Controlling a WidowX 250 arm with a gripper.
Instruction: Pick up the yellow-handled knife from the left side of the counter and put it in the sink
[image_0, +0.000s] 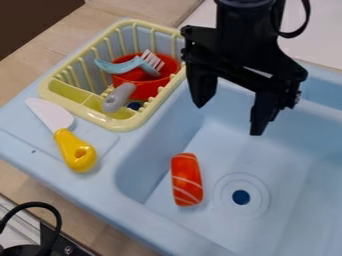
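Currently, the gripper (228, 120) hangs above the light-blue toy sink (294, 210), its 2 jaws spread wide with nothing between them. The nearest loose thing is 1 orange piece with pale stripes (187, 180), lying in the basin, just left of the drain (241, 197) in the view and well apart from the jaws. On the sink's left ledge lies 1 toy knife, its white blade (51, 114) pointing up the view and its yellow handle (75, 150) toward the basin. Behind it stands 1 pale-yellow dish rack (119, 124), holding 1 red container (140, 89), 1 light-blue utensil (120, 66), some white prongs (153, 60) and 1 gray handle (119, 97). Wooden surface (40, 52) shows beside the sink, and 1 black cable (50, 207) curves at the lower left.
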